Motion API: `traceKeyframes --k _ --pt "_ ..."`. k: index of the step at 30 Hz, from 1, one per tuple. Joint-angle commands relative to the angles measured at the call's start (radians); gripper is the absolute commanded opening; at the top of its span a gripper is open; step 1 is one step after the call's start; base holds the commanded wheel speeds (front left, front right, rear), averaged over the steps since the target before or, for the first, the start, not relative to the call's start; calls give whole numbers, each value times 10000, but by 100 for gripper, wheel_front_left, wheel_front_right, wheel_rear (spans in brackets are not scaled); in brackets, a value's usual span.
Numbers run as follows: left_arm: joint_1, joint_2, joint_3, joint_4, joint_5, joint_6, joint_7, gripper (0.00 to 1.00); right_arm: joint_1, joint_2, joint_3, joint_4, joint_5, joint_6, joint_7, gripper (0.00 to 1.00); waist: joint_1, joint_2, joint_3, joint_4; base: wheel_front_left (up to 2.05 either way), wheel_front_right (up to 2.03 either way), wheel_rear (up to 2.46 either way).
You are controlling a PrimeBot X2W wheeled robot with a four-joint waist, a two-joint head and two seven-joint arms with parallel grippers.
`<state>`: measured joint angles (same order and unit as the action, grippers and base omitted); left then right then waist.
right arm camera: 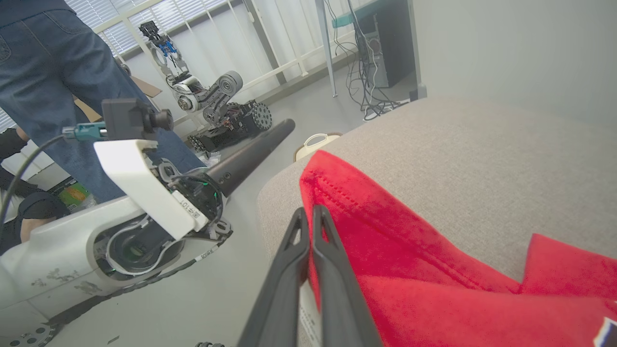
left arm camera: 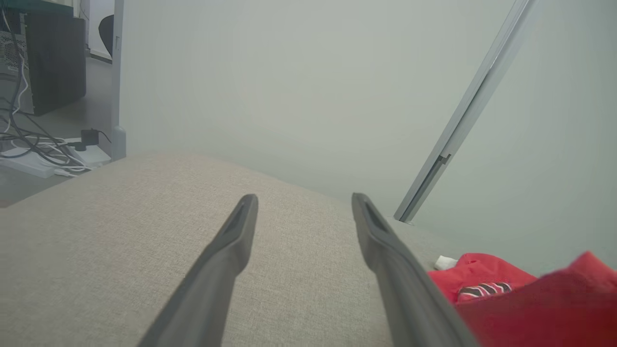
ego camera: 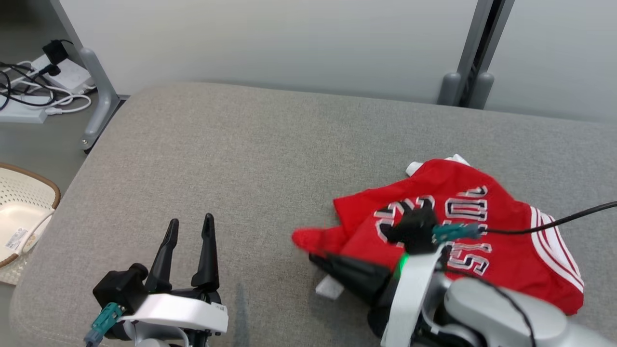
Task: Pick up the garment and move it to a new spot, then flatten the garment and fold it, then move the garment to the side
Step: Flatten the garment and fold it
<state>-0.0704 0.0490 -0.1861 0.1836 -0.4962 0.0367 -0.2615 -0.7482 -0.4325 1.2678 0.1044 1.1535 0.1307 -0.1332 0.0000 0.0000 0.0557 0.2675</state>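
The garment point(ego camera: 520, 260), a red jersey with navy white-outlined lettering and striped trim, lies crumpled on the right of the grey padded surface point(ego camera: 241, 159). My right gripper point(ego camera: 314, 259) points left at the garment's near-left edge and is shut on the red fabric, with a small white tag by its fingers. In the right wrist view the closed gripper point(right arm camera: 307, 212) pinches the hem of the garment point(right arm camera: 409, 250), which drapes off to the right. My left gripper point(ego camera: 190, 222) stands open and empty at the lower left, well apart from the garment point(left arm camera: 482, 277); its fingers point(left arm camera: 231, 250) spread over bare fabric.
A perforated white basket point(ego camera: 19, 212) sits on the floor at the left, beyond the cushion's edge. Power strips and cables point(ego camera: 43, 82) lie by a grey partition leg point(ego camera: 99, 96). A person in jeans point(right arm camera: 58, 72) and another robot point(right arm camera: 212, 96) stand off the cushion.
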Motion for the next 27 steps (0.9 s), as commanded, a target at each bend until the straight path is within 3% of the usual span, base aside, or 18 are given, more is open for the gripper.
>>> traceKeyframes --k 1,2,3,8,13,22,27 --pt "75 36 91 27 48 -51 -45 100 395 94 49 242 23 -1 270 0 0 0 -111 -5 0 0 0" --pt "100 37 138 36 75 -75 -45 100 513 159 68 451 -58 -1 382 36 0 0 -143 -8 0 0 0" --pt "118 36 165 39 87 -91 -45 100 583 207 74 659 -220 -1 566 100 0 0 -167 -7 0 0 0" --pt "155 37 262 -55 109 -57 -45 100 990 445 124 963 -657 -1 950 100 0 0 -212 -178 0 0 0" --pt "107 39 319 -140 39 -29 -44 100 635 39 -298 1053 -709 -2 383 100 0 0 -203 -590 0 0 0" --pt "-129 40 301 -329 -46 32 -45 100 819 -1121 -2500 1782 -1647 -2 -1128 100 0 0 -136 -1452 0 0 0" --pt "-201 39 337 -375 -28 40 -44 100 1716 -1107 -4427 2314 -2600 -1 -1333 100 0 0 -71 -1885 0 0 0"
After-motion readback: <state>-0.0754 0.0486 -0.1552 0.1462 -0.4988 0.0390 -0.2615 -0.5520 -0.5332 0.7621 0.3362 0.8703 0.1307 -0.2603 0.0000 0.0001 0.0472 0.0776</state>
